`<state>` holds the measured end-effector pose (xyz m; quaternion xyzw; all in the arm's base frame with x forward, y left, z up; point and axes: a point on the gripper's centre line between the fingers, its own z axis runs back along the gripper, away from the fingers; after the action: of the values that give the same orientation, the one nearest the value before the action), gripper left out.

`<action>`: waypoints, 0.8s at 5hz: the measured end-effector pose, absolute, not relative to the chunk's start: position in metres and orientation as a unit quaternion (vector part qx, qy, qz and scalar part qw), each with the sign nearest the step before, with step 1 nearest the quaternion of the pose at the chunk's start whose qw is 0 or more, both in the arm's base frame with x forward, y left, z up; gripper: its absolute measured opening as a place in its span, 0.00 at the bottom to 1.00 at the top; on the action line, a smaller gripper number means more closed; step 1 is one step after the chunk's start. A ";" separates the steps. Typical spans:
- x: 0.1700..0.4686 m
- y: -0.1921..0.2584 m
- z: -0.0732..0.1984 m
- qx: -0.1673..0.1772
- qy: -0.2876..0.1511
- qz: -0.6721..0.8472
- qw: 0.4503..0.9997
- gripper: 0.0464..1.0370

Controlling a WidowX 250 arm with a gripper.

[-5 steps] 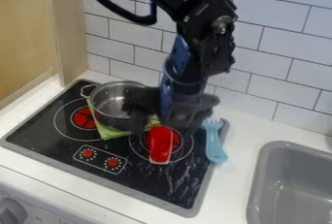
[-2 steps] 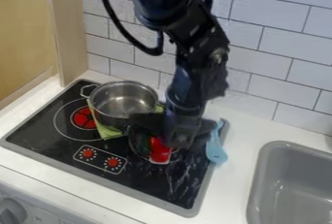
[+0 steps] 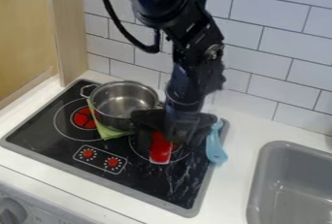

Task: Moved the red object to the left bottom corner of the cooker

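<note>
Camera view: fingers (image 3: 142, 121) spread apart over the cooker (image 3: 146, 177), the red object (image 3: 160, 151) jutting forward from between them.

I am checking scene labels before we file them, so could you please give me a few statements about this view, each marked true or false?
The gripper is at the far end of the red object. True.
The red object is at the left bottom corner of the cooker. False: it is at the right-hand burner.
The metal pot is in the sink. False: it is on the cooker, with a green cloth partly under it.
The light blue utensil is to the right of the red object in the picture. True.
</note>
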<state>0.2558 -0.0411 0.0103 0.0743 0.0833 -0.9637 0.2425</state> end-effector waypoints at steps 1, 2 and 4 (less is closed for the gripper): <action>0.259 -0.035 0.007 0.075 0.079 -0.963 0.248 0.61; 0.262 -0.037 0.004 0.076 0.079 -0.964 0.244 0.49; 0.264 -0.040 0.004 0.079 0.068 -0.966 0.239 0.49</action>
<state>0.2638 -0.0398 0.0042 0.0787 0.0678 -0.9656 0.2385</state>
